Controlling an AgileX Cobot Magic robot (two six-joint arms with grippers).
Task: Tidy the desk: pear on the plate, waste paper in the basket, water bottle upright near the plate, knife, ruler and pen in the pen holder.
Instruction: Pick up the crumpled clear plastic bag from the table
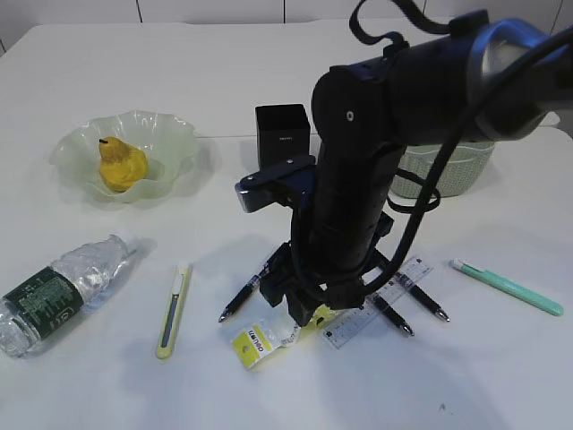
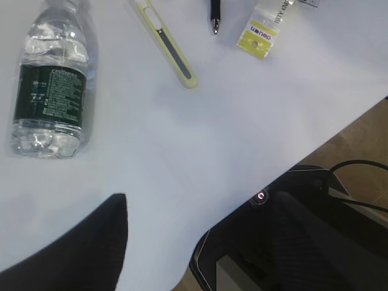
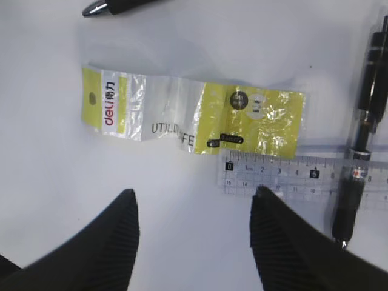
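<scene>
I see the right claw spread wide, holding nothing, low over the surface. Waste paper lies flat just ahead of its fingertips: crumpled clear-and-yellow wrapper, one end overlapping the ruler.

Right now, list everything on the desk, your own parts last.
pear: one, yellow, on the plate
plate: one, pale green glass, far left
water bottle: one, clear with green label, lying front left
utility knives: two; yellow-green front, mint green right
pens: three, black; one left of arm, two right
ruler: one, clear, under arm
wrapper: one, yellow and clear, overlapping the ruler
pen holder: one, black, centre back
basket: one, pale green, right back
right end effector: open, above wrapper and ruler
left end effector: both fingers visible
</scene>
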